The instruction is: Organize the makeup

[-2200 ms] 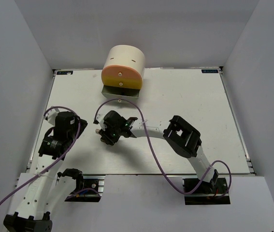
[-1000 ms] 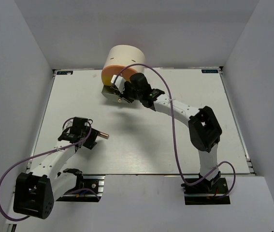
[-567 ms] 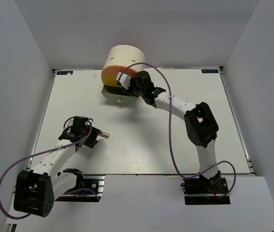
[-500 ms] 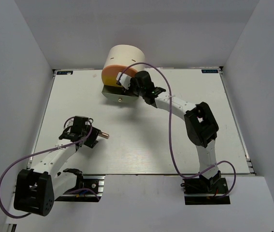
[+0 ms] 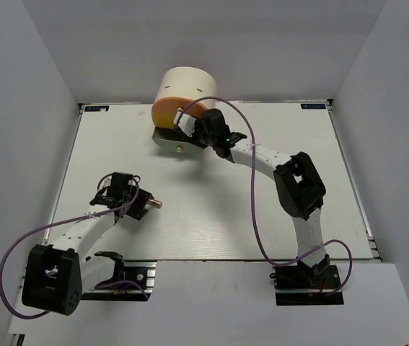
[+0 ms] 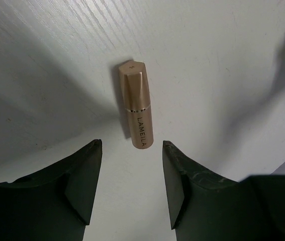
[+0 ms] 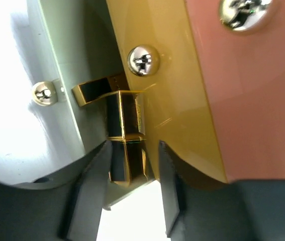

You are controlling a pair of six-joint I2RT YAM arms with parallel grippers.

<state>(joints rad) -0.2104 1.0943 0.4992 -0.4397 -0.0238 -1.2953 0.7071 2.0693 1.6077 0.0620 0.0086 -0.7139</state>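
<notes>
The left gripper (image 5: 136, 203) hangs spread just above the surface (image 5: 262, 209), and the rose-gold lipstick (image 6: 136, 105) lies untouched between its fingers. The right gripper (image 5: 188, 124) is at the box's (image 5: 186, 86) open drawer (image 5: 162, 138), loose around the gold-black lipstick (image 7: 126, 143), with a gap on one side.

One rose-gold faceted metal lipstick (image 6: 134, 108) and one glossy gold-and-black lipstick (image 7: 127, 145) are being counted, along with one cream half-round box (image 5: 186, 86) showing three knobbed drawers (image 7: 243, 100).
</notes>
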